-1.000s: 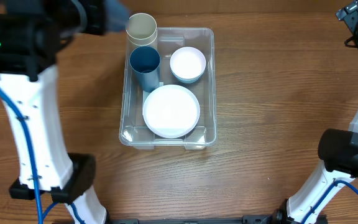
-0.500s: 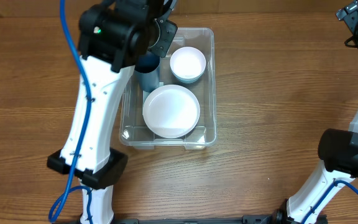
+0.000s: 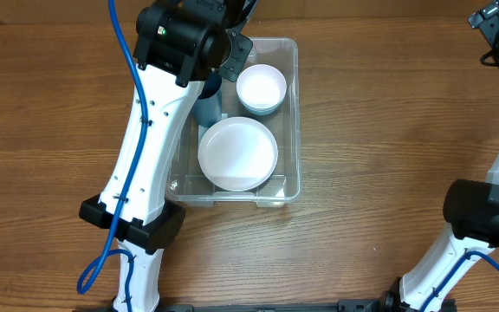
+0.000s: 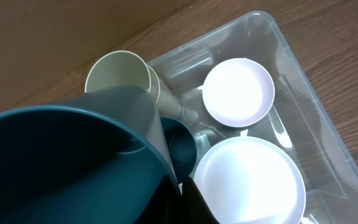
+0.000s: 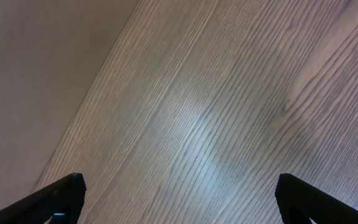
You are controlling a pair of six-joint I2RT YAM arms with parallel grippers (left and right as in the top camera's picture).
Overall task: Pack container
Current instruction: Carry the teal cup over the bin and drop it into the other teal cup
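The clear container (image 3: 294, 121) sits mid-table and holds a large white bowl (image 3: 237, 154), a small white bowl (image 3: 261, 87) and a dark blue cup (image 3: 208, 106). My left arm (image 3: 184, 39) hangs over its far left corner. In the left wrist view my left gripper (image 4: 182, 193) is shut on the rim of a dark teal cup (image 4: 61, 168), held above the container (image 4: 328, 143). A beige cup (image 4: 117, 73) stands at the container's corner, beside the blue cup (image 4: 179, 146). My right gripper (image 5: 180, 193) is open and empty over bare wood.
The wooden table (image 3: 388, 130) surrounds the container. The right arm's gripper (image 3: 496, 30) stays at the far right edge, away from the container. Both arm bases stand at the table's front.
My left arm has swung in from the far left to over the container's far left corner and now hides the beige cup from above. The right arm has not moved.
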